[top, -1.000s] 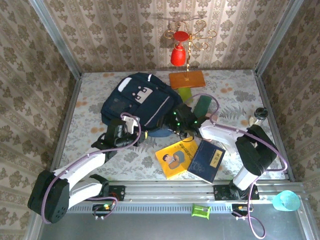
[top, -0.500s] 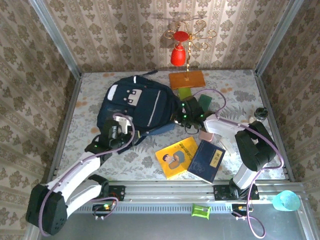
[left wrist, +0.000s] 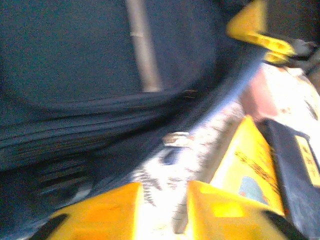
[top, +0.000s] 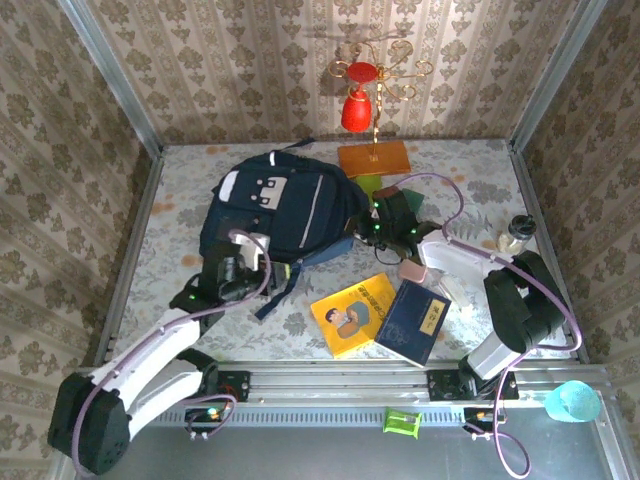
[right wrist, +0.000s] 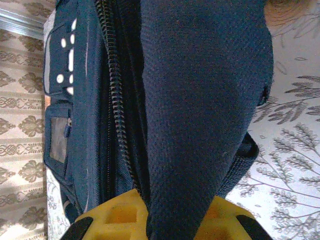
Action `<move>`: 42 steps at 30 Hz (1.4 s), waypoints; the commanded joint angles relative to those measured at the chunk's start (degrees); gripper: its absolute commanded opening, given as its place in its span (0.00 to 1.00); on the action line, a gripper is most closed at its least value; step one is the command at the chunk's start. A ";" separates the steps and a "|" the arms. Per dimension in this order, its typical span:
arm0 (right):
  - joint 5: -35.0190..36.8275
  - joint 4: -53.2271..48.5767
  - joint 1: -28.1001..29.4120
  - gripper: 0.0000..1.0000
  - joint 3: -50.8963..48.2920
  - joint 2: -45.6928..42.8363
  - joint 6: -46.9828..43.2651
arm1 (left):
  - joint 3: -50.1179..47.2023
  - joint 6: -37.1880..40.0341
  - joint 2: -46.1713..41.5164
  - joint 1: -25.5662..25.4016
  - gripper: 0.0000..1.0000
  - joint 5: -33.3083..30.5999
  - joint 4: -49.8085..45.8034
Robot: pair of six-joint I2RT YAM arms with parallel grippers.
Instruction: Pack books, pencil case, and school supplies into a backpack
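Observation:
The navy backpack [top: 285,210] lies at the table's back left, its white patches facing up. My right gripper [top: 358,226] is at its right edge. Close up, that gripper [right wrist: 180,215] is shut on a fold of the backpack's fabric [right wrist: 200,100] beside the zip [right wrist: 114,100]. My left gripper [top: 260,262] sits at the bag's front edge. Its jaws [left wrist: 165,210] stand open over bare table, with a strap [left wrist: 220,100] just ahead. The yellow book [top: 352,315] and the navy book [top: 413,322] lie side by side at the front. A pink piece [top: 410,270] lies behind them. Green pieces [top: 371,186] lie behind my right wrist.
An orange slab [top: 373,158] with a gold stem and a red bell stands at the back. A small bottle [top: 515,232] is near the right wall. A green packet [top: 403,422] lies on the front rail and a cyan object [top: 572,400] beyond it.
The backpack has swung round and its patches have shifted left. My right gripper has shut on its fabric and moved back. My left gripper has opened and let go of the bag.

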 commanded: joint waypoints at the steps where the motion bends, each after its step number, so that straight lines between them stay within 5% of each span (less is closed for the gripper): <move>1: 2.92 7.58 0.77 0.00 0.92 -1.77 1.91 | -0.93 -1.52 3.32 -2.84 0.43 -1.37 5.76; 10: 7.56 9.57 4.69 0.00 0.62 -4.24 3.98 | 0.22 -2.22 9.81 -5.54 0.54 -8.67 5.21; 23: 8.69 8.95 6.43 0.00 0.71 -4.58 3.60 | 3.19 -2.50 14.49 -3.07 0.51 -10.33 8.05; 30: 9.76 8.13 6.41 0.00 0.13 -4.58 2.38 | 4.73 -1.44 13.30 -1.38 0.37 -8.99 6.48; 37: 13.37 5.92 6.37 0.00 -0.90 -5.17 -0.20 | 4.67 -0.96 10.84 0.47 0.00 -7.39 3.03; 42: 16.71 4.29 5.43 0.00 -1.65 -7.12 -2.38 | 1.90 -1.13 6.89 4.52 0.00 -5.15 -0.74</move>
